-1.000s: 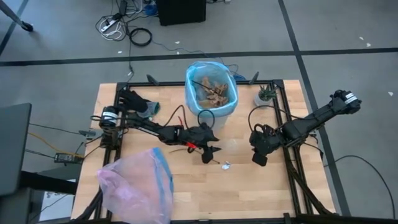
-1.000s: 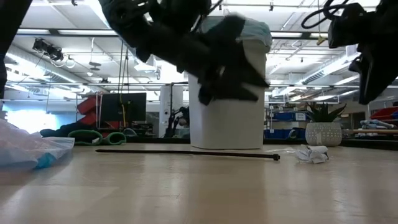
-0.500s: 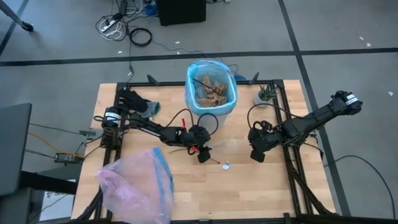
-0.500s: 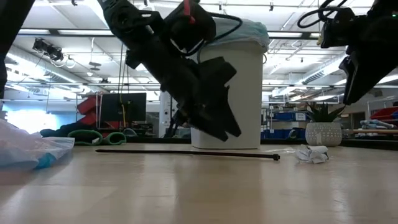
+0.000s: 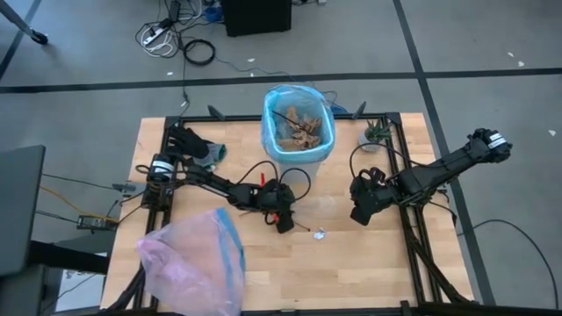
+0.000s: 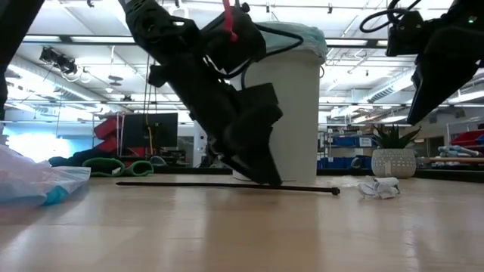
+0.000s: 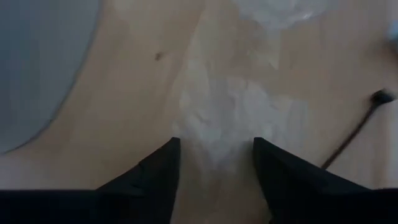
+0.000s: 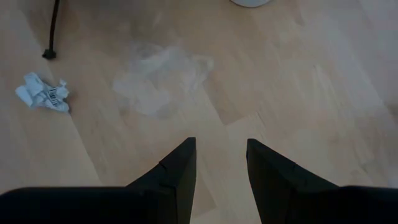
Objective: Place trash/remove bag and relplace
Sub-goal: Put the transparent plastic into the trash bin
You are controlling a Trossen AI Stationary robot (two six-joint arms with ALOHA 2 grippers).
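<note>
Your white bin (image 5: 299,140) stands at the far edge of the table, its light-blue bag (image 5: 269,132) folded over the rim, with crumpled brown paper and a thin dark strip already inside, so part of the trash is put away. Some is still out. A thin black cable tie lies on the wood in front of the bin, a small crumpled white wrapper (image 5: 320,233) sits just past the cable tie's knobbed end, and a flat clear wrapper (image 8: 160,76) lies between that scrap and the bin.

Your left gripper (image 5: 283,219) is tipped down almost onto the table in front of the bin, fingers apart and holding nothing, with the clear wrapper lying just ahead of them in the left wrist view and the cable tie off to one side. Your right gripper (image 5: 359,213) hangs above the table to the right of the bin, fingers apart and empty.

By the look of it you are still in the pickup stage. The blue bag has not been lifted out, and the pink bag with a blue band (image 5: 198,263) lies heaped at the near left corner, well away from the bin, probably the replacement.
</note>
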